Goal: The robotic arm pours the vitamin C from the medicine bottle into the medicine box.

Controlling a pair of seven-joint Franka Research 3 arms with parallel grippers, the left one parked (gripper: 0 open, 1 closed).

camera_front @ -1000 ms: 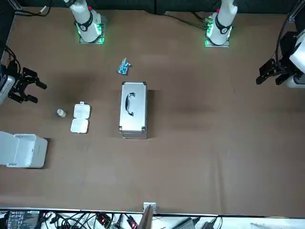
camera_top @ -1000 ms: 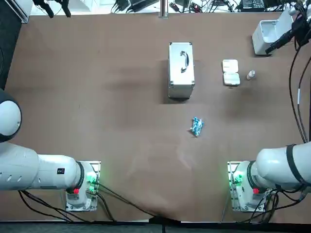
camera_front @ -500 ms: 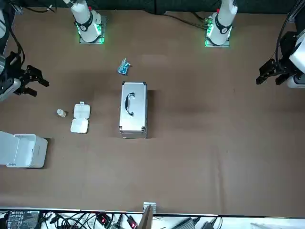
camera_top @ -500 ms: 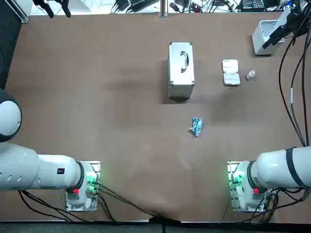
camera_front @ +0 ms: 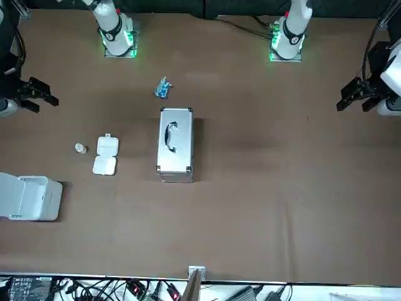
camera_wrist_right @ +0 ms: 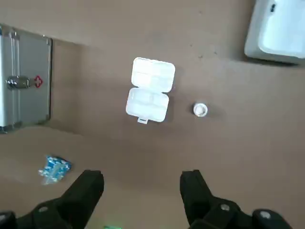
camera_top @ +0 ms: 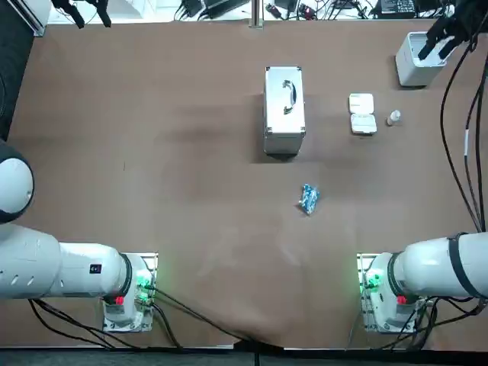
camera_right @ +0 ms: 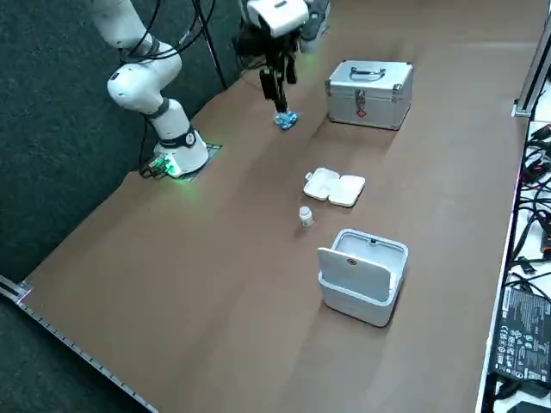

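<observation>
Wrist view: upright medicine bottle point(camera_wrist_right: 200, 109) beside medicine box point(camera_wrist_right: 149, 90), hand point(camera_wrist_right: 142, 175) wide high above

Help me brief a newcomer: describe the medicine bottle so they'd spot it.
The right gripper hovers high, jaws open, over the table's right side. There, past the silver case and the open white medicine box, stands the medicine bottle: tiny and round, unlike its flat, boxy neighbours.

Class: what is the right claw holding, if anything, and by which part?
Nothing. The right claw is open and empty above the table; the medicine bottle stands untouched beside the medicine box.
</observation>
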